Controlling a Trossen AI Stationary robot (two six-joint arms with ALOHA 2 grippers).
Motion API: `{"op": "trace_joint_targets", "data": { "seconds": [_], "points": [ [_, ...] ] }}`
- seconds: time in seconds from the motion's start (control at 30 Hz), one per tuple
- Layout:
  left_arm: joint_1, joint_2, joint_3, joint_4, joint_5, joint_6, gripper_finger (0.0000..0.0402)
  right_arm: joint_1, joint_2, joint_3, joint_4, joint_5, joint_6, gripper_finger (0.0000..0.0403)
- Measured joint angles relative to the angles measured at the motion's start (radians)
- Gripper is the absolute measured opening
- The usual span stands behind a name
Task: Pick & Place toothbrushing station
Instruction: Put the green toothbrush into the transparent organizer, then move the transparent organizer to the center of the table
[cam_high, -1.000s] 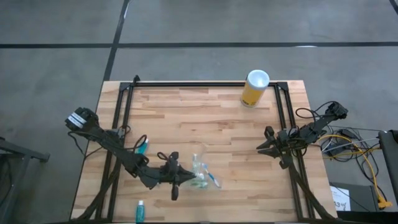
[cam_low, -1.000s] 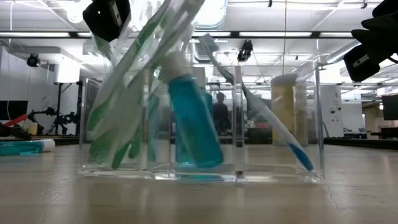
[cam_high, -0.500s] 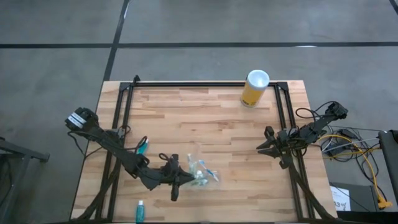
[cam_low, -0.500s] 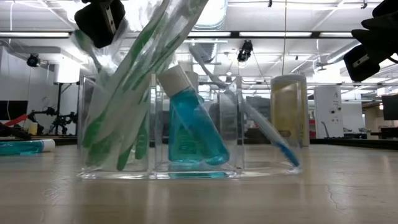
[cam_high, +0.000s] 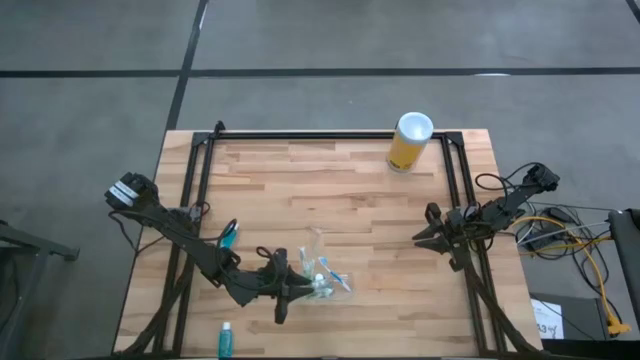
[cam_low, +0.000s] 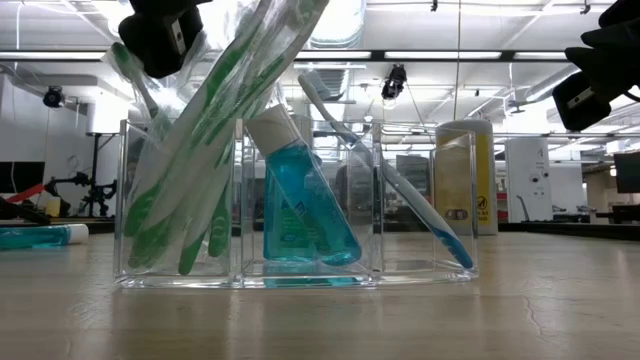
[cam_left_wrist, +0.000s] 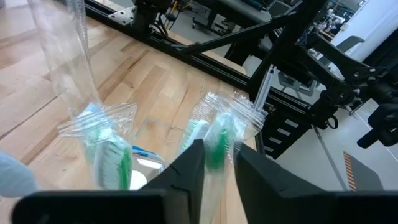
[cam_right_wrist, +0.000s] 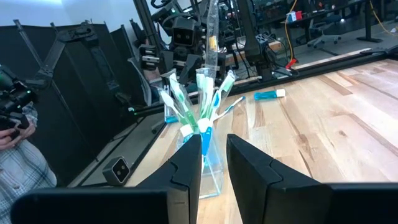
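The clear cup (cam_low: 295, 205) stands upright near the table's front edge, crowded with leaning toothbrushes. The risk is judged to be a snag: if the left gripper (cam_left_wrist: 216, 163) draws away while a wrapped green toothbrush (cam_left_wrist: 214, 137) sits between its fingers, the cup could tip. Its fingers stand slightly parted around that wrapper. The right gripper (cam_right_wrist: 214, 158) waits well apart, slightly parted, holding nothing
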Motion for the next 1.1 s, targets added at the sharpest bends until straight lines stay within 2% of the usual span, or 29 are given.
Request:
{"op": "trace_joint_targets", "data": {
  "seconds": [0.33,0.6,0.83,1.1],
  "points": [
    [0.0,0.0,0.029,-0.02,0.001,0.026,0.0162,0.0,0.0,0.0,0.0,0.0,0.0,0.0075],
    [0.0,0.0,0.061,-0.038,-0.001,0.081,0.0195,0.0,0.0,0.0,0.0,0.0,0.0,0.0075],
    [0.0,-0.008,0.13,-0.161,-0.022,0.095,0.022,0.0,0.0,0.0,0.0,0.0,0.0,0.0075],
    [0.002,-0.09,0.259,-0.381,-0.116,0.196,0.0225,0.0,0.0,0.0,0.0,0.0,0.0,0.0075]
  ]
}}
